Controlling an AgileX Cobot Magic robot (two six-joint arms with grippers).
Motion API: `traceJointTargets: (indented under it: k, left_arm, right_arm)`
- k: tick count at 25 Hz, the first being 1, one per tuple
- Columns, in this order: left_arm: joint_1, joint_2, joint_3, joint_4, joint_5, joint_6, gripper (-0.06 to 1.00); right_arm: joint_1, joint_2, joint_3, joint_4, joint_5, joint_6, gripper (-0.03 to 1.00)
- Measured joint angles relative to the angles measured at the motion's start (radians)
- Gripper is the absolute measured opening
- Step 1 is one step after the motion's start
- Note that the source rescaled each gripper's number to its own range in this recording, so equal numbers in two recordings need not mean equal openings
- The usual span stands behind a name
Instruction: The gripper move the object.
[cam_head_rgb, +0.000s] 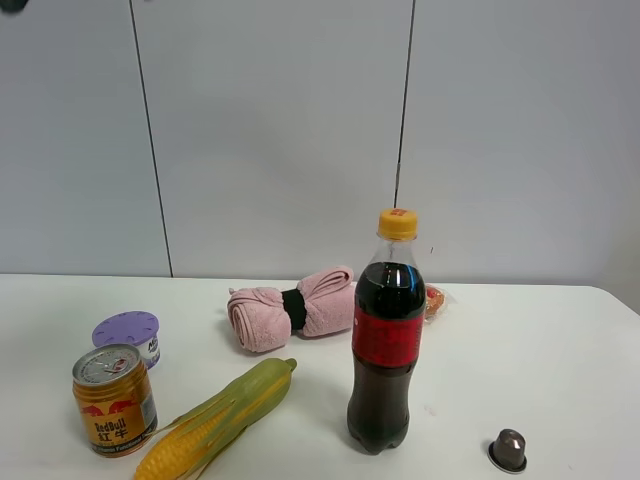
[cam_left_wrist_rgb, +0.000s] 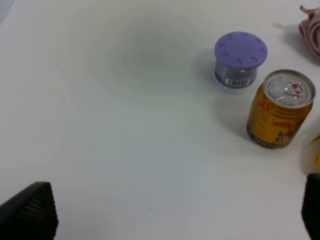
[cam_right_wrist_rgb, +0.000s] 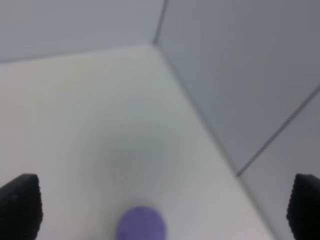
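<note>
Can (cam_head_rgb: 114, 399): open table (cam_head_rgb: 40, 330) to L (corn (cam_head_rgb: 215, 420) maybe touching)

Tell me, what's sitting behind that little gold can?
A round tub with a purple lid stands behind the gold can, close but not touching. From the high camera, the can's top hides part of the tub's base, and the lid hides its contents.

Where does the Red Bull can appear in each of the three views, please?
Exterior high: the can stands at the lower left, beside the corn.
Left wrist: the can stands close to the purple tub, not touching it.
Right wrist: not in view.
Shared landmark: the purple tub; the blurred purple disc in the right wrist view is probably its lid.
</note>
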Motion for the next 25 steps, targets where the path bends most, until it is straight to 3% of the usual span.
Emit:
traceJointTargets:
  k: [3,6,10,13,16,21,25]
  left_arm:
    - [0.000,0.000,0.000,0.000,0.000,0.000,1.00]
    - [0.000,0.000,0.000,0.000,0.000,0.000,1.00]
    - [0.000,0.000,0.000,0.000,0.000,0.000,1.00]
    - [0.000,0.000,0.000,0.000,0.000,0.000,1.00]
    - [0.000,0.000,0.000,0.000,0.000,0.000,1.00]
    - [0.000,0.000,0.000,0.000,0.000,0.000,1.00]
    - [0.000,0.000,0.000,0.000,0.000,0.000,1.00]
  right_arm:
    - [0.000,-0.082,0.000,-0.141,0.044,0.081,0.99]
    - [0.000,-0.156,0.000,-0.346,0.111,0.181,0.99]
    - [0.000,-0.220,0.000,-0.632,0.239,0.356,0.99]
    - [0.000,-0.257,0.000,-0.782,0.350,0.460,0.99]
    - [0.000,-0.283,0.000,-0.841,0.428,0.492,0.99]
    - [0.000,-0.300,0.000,-0.854,0.558,0.459,0.99]
    - [0.000,-0.304,0.000,-0.870,0.582,0.418,0.99]
